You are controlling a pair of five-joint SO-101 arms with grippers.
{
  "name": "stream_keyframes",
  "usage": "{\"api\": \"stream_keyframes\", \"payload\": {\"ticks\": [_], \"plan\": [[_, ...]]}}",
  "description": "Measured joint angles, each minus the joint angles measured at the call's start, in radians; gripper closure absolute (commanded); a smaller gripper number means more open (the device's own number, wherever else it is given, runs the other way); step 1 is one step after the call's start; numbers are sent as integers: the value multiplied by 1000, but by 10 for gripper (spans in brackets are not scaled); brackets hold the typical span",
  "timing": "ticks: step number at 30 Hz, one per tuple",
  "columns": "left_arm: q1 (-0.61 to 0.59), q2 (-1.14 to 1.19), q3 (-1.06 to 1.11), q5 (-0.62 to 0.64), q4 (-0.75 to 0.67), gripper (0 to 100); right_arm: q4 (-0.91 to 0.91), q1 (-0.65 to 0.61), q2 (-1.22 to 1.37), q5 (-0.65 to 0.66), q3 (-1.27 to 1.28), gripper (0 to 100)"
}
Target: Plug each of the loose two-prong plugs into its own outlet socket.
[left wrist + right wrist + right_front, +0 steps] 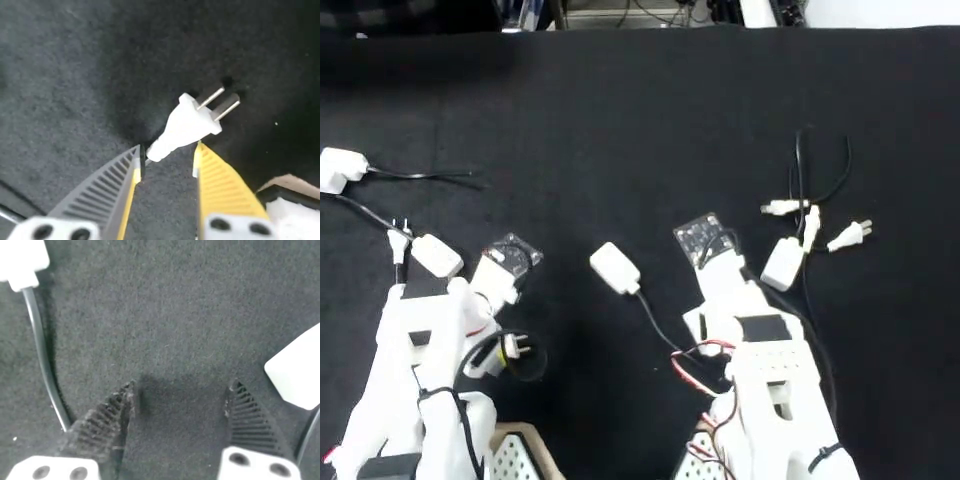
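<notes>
Closest to me, by the bench's near edge toward its left corner, my left gripper [167,152] is partly open and grasping nothing. Its grey finger [117,175] and yellow finger [220,185] straddle the cord end of a loose white plug [192,120]. The plug lies flat on the black cloth [60,75]. Its long axis runs on from the gap between my fingers, slanting a little toward the yellow side, with the two prongs [217,102] pointing away from me. The body sits just ahead of the tips, not between them, so I judge I must push forward a little before closing. My left arm is plainly the nearer one to it. My right gripper [182,390] hangs released too, over bare cloth about midway along the bench. It has a white socket [20,257] and its black cord [42,365] on one side and a second white block [295,370] on the other. Farther off, a far socket [435,255] waits toward the left edge, and more loose plugs [850,237] lie toward the right edge.
</notes>
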Motion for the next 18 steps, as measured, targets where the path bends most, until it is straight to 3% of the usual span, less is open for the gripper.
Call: {"api": "stream_keyframes", "payload": {"ticks": [3,18], "plan": [[0,0,0,0,2,975,0,0,0,0,0,723],[5,0,-170,20,-2,970,0,0,0,-8,0,723]]}}
